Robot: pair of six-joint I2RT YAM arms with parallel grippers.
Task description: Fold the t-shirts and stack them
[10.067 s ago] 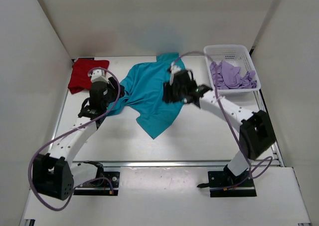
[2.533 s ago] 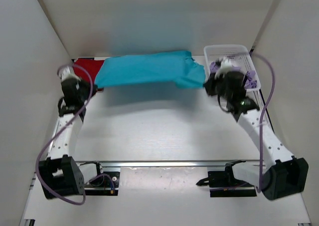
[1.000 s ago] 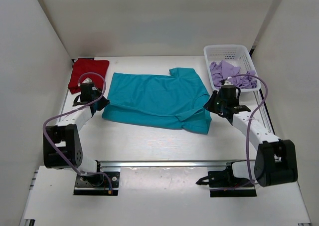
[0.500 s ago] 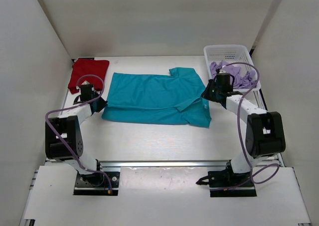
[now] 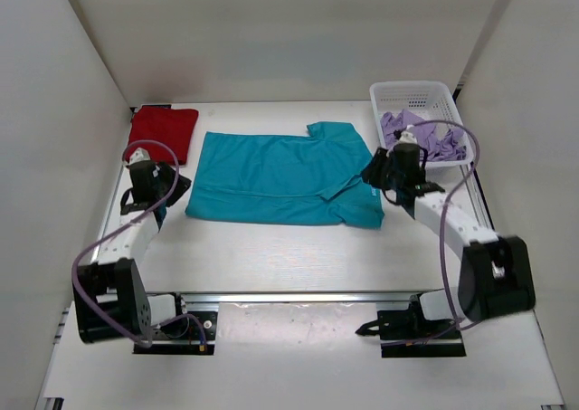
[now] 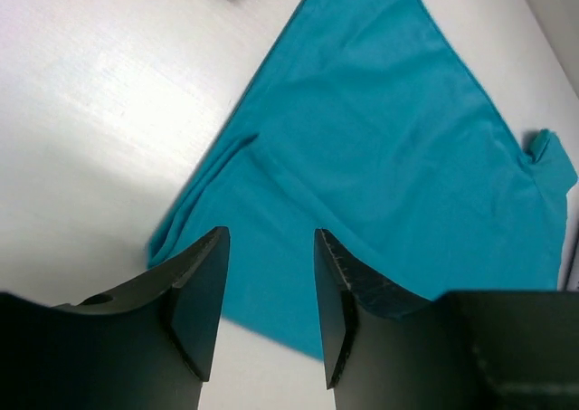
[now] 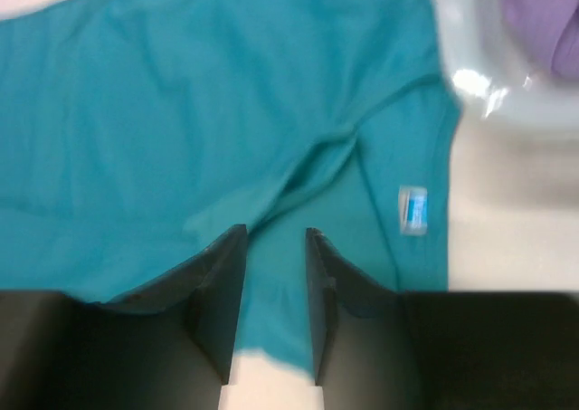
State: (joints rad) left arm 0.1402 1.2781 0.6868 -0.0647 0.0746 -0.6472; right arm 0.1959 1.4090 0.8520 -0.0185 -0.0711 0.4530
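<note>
Upper left of the top view: red t-shirt (image 5: 161, 131) folded into a compact block, against the left wall, near the back edge of the table (image 5: 289, 256). A thin strip of bare table separates its right edge from the teal shirt.

Left gripper (image 5: 166, 188) sits just below the red shirt, left of the teal shirt's lower left corner, not touching cloth. In the left wrist view the fingers (image 6: 201, 292) stand moderately apart with nothing between them. The corner of the teal cloth lies just ahead of them.

Centre: teal t-shirt (image 5: 280, 176) spread flat, long side running left to right. Its left and top edges are straight. A crease line runs across it parallel to the bottom edge. One sleeve pokes up at the upper right. The lower right part is lapped over itself, with a small white-blue tag (image 7: 412, 209) showing near the right edge. A wide band of bare table shows below the bottom edge, down to the arm bases. A narrower band shows above, to the back wall.

Right gripper (image 5: 373, 171) is at the teal shirt's right edge, over the lapped part. In the right wrist view the fingers (image 7: 222, 292) have a narrow gap and grip nothing.

Upper right: white mesh basket (image 5: 412, 91) holds the crumpled lavender t-shirt (image 5: 416, 129). The basket's left wall is close to the teal sleeve, apart from it.
</note>
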